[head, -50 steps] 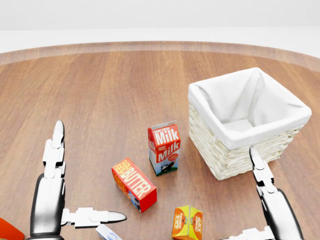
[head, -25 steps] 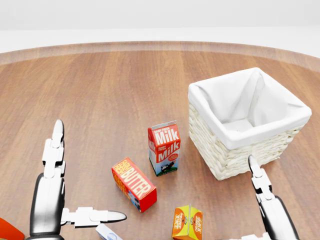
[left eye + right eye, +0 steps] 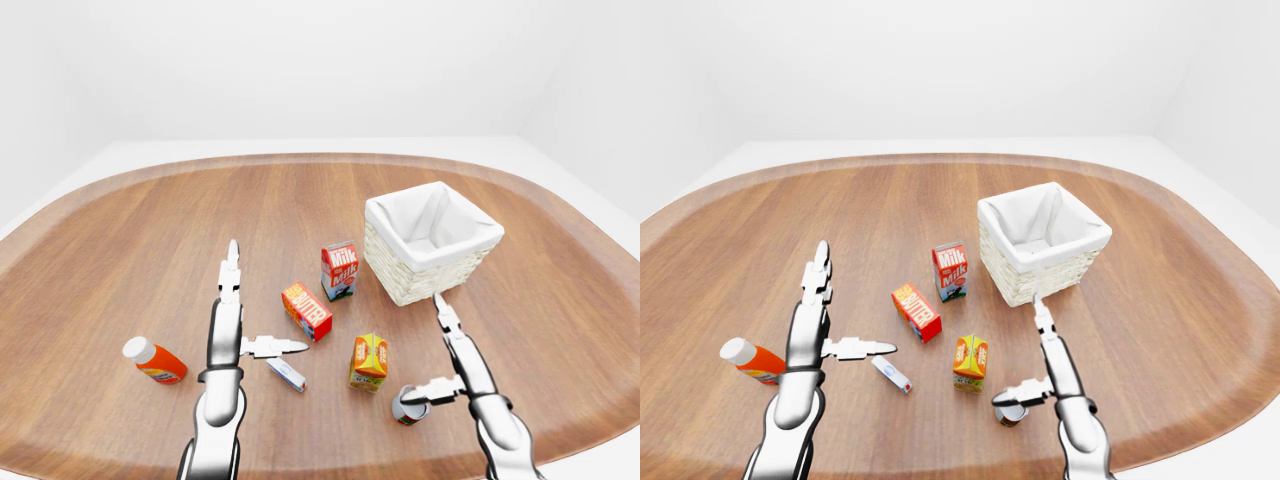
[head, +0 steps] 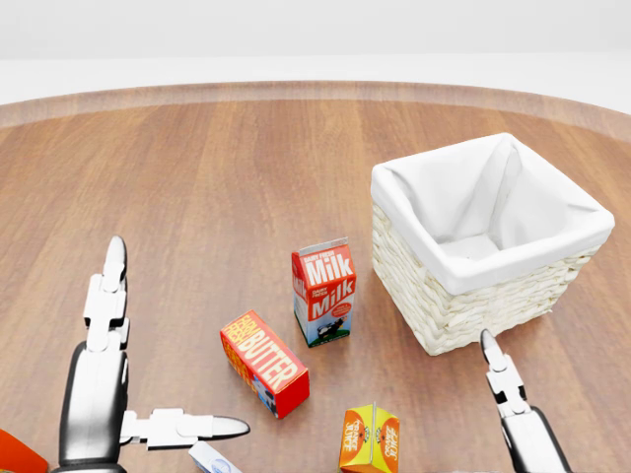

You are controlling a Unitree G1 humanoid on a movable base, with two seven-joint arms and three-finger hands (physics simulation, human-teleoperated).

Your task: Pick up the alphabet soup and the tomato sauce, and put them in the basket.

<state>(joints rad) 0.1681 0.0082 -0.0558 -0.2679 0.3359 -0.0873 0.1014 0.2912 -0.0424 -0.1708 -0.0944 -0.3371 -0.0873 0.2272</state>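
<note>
The right hand, fingers spread and empty, hovers just beside a small can at the near edge of the table, likely the first pick. The left hand is released too. Next move: close around the can, then lift toward the basket farther up. I cannot tell which can this is; the second does not show.

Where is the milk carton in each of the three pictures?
Left-eye view: the milk carton stands near the middle, just left of the basket.
Head view: it stands a little below the middle, again left of the basket, and looks larger.
Right-eye view: it stands slightly left of the middle, left of the basket.
Shared landmark: in all three, the red butter box lies just below-left of the carton.
</note>
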